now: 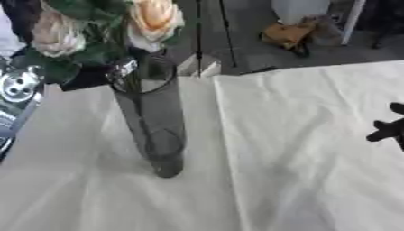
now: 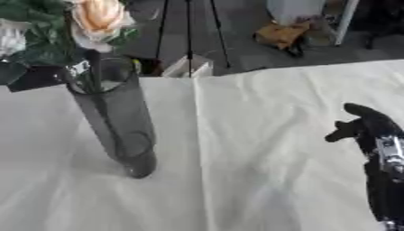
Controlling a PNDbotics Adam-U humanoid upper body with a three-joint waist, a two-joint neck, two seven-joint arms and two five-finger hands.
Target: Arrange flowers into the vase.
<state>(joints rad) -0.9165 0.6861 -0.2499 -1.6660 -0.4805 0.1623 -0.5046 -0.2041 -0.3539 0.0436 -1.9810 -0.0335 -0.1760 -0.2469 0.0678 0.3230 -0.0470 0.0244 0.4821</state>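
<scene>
Our tall smoky-grey glass cylinder vase [image 1: 148,122] stands upright on the creased white tablecloth [image 1: 308,149], with flowers already rising out of its mouth.

From the vase's rim we see dark stems running up to a peach-and-cream rose [image 1: 154,19] straight above it, a paler pink rose [image 1: 53,34] up and to the left of the vase, and dark green leaves [image 1: 87,54] between the two blooms. Our left hand [image 1: 17,92], black and silver, shows at the vase's mouth, by the flower stems; we cannot tell how its fingers are set. Our right hand [image 2: 371,131], well apart to the right of the vase, hangs over the cloth with fingers relaxed and holding nothing.
</scene>
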